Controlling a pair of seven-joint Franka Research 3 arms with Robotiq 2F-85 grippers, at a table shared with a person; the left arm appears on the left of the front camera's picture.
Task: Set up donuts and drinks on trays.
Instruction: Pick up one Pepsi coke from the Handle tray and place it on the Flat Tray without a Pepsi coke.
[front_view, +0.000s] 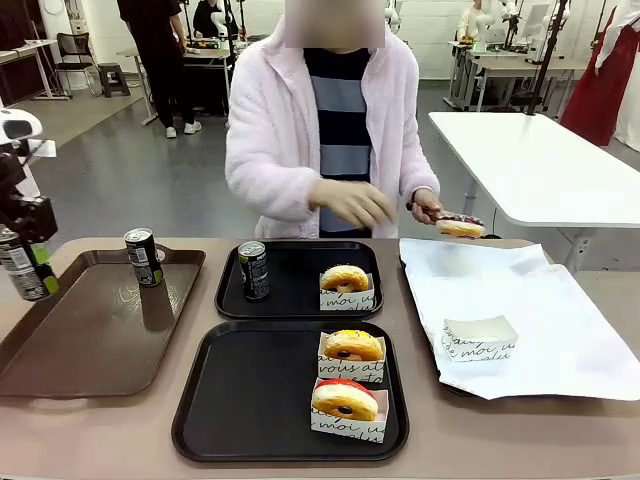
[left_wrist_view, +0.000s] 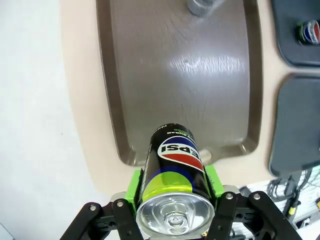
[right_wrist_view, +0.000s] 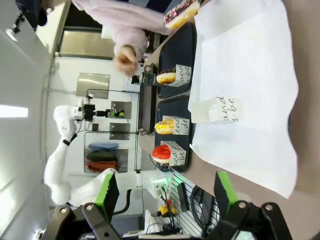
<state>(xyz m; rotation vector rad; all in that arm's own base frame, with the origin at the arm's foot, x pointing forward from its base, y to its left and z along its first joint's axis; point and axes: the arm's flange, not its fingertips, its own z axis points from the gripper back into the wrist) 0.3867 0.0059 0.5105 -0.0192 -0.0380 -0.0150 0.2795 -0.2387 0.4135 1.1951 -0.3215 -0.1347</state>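
So, the left gripper (left_wrist_view: 172, 182) has its fingers clamped on a can (left_wrist_view: 175, 155), one green pad on each side, hanging above the left end of the brown tray (front_view: 90, 340). Best guess is that this can belongs on the near black tray (front_view: 250, 390), which has no drink yet.

To do that well:
- Carry it high enough to clear both raised rims and keep it upright.
- Set it down in the bare left half, well apart from the red-iced donut (front_view: 345, 398) and the yellow-iced donut (front_view: 353, 345) boxed on the right side.
- Let go only once the base sits flat, since a slim can probably tips easily.

The right gripper (right_wrist_view: 166, 192) has its fingers spread wide with nothing between them.

Farther back, a second can (front_view: 143, 257) stands at the brown tray's far side, not far from the route, so passing on its near side looks safer. The far black tray (front_view: 290, 305) already has a third can (front_view: 253, 270) and a glazed donut (front_view: 345, 277).

On the right, the paper-lined tray (front_view: 560, 320) holds an empty box (front_view: 480, 340). At its far edge the person's hand (front_view: 425, 205) holds a sprinkled donut (front_view: 460, 226).
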